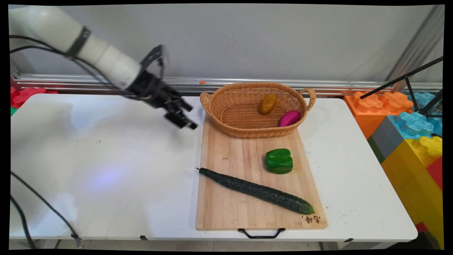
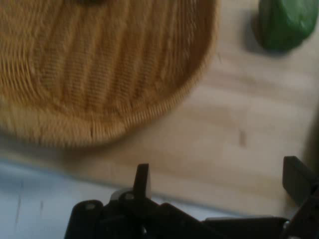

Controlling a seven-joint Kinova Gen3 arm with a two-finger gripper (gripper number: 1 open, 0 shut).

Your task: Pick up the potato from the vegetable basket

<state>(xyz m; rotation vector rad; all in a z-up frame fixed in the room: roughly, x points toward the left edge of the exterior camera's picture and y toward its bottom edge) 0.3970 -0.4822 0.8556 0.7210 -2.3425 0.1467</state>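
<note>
The white surface (image 1: pixel 106 170) spreads across the main view, with a grey wall behind it and a stack of big coloured toy blocks (image 1: pixel 407 127) just off its right end; red blocks (image 1: pixel 24 95) show past its far left corner. A wooden cutting board (image 1: pixel 233 209) lies lengthwise on the right half of the surface, its black handle (image 1: pixel 261 233) hanging over the near edge. The white arm (image 1: pixel 70 42) reaches in from the upper left with black cables trailing from it. A wicker basket (image 1: pixel 240 120) with two loop handles sits on the far end of the board; inside it, towards its right side, lie a yellow-brown potato-like piece (image 1: pixel 267 103) and a magenta piece (image 1: pixel 289 118), close to each other. A long dark green cucumber (image 1: pixel 254 190) lies slantwise across the near half of the board, its stem end at the board's left edge; a green bell pepper (image 1: pixel 279 161) rests on the board between the cucumber and the basket, apart from both. The black claw (image 1: pixel 184 115) hangs in the air above the surface, just left of the basket's left handle, touching nothing; in the hand view its fingers (image 2: pixel 142 180) stand wide apart and hold nothing, with the basket's woven wall, bare board and the pepper (image 2: pixel 286 22) ahead of them.
</note>
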